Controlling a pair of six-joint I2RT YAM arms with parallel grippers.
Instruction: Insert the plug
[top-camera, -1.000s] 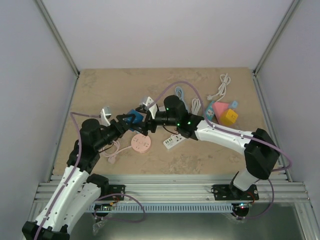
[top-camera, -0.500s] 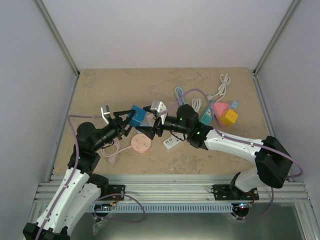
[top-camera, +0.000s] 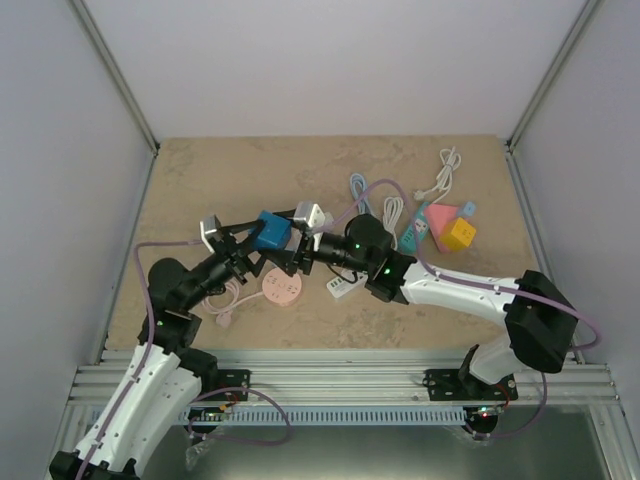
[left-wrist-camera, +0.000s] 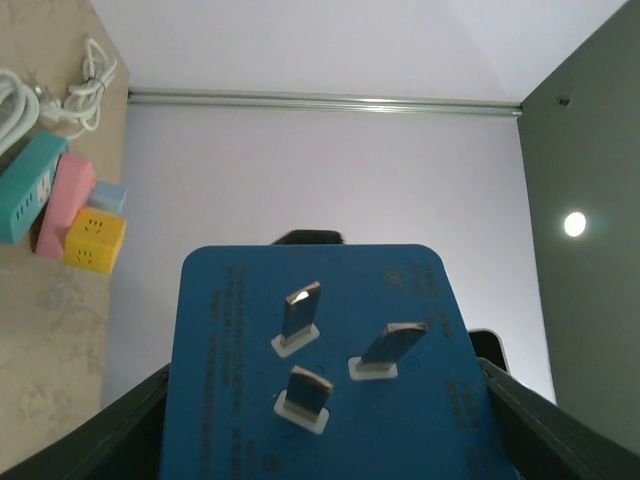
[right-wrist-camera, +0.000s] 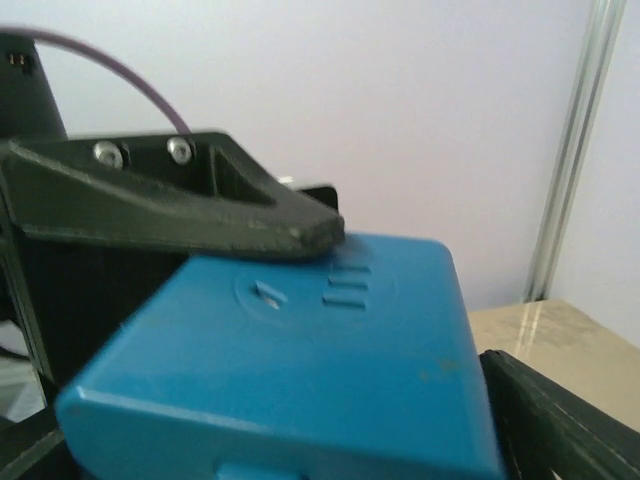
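A blue cube adapter (top-camera: 270, 230) is held in the air above the middle of the table. My left gripper (top-camera: 255, 248) is shut on it from the left. The left wrist view shows its three metal prongs (left-wrist-camera: 315, 355) facing that camera, with my fingers (left-wrist-camera: 140, 425) at both sides. My right gripper (top-camera: 292, 248) meets it from the right. In the right wrist view the cube (right-wrist-camera: 300, 350) fills the gap between my fingers (right-wrist-camera: 560, 420), which stand against its sides. One left-gripper finger (right-wrist-camera: 200, 210) lies flat on its top.
A pink round socket (top-camera: 281, 289) and a white power strip (top-camera: 340, 288) lie on the table under the grippers. A teal strip (top-camera: 415, 232), a pink block (top-camera: 440, 215) and a yellow cube (top-camera: 460, 233) sit at the right. White cables (top-camera: 445, 175) lie behind them.
Both grippers have kept the blue cube between them and lifted it slightly. The right arm swung out to the right, then back a little. The left arm's elbow drew back toward its base.
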